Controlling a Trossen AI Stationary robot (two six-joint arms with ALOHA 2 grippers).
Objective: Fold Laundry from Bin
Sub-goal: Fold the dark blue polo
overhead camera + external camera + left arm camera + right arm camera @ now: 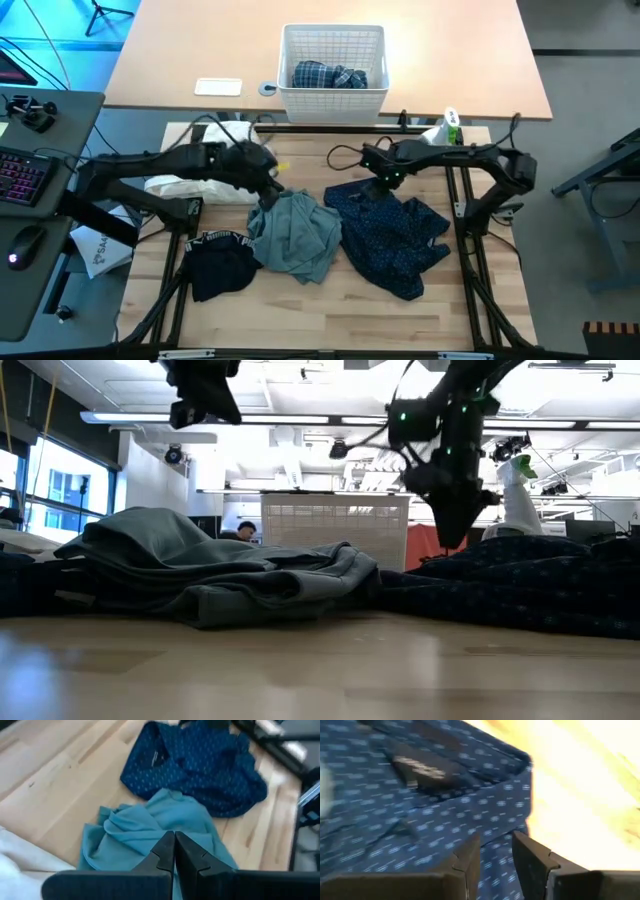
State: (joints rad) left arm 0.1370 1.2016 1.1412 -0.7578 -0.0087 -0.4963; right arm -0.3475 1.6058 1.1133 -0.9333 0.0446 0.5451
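The white bin (335, 95) stands on the far table with a blue-white plaid shirt (330, 75) inside. On the near wooden table lie a grey-green top (295, 232), a navy dotted shirt (395, 235), a black piece (220, 265) and a white cloth (190, 187). My left gripper (174, 840) is shut and empty. It hangs high above the far edge of the grey-green top (155, 827). My right gripper (496, 847) points down, open by a narrow gap, just over the far part of the dotted shirt (420, 795).
A white-and-green spray bottle (447, 125) stands at the table's far right edge. Dark frame bars (470, 250) run along both sides of the table. A white card (218, 87) lies left of the bin. Bare wood (330, 315) shows along the near edge.
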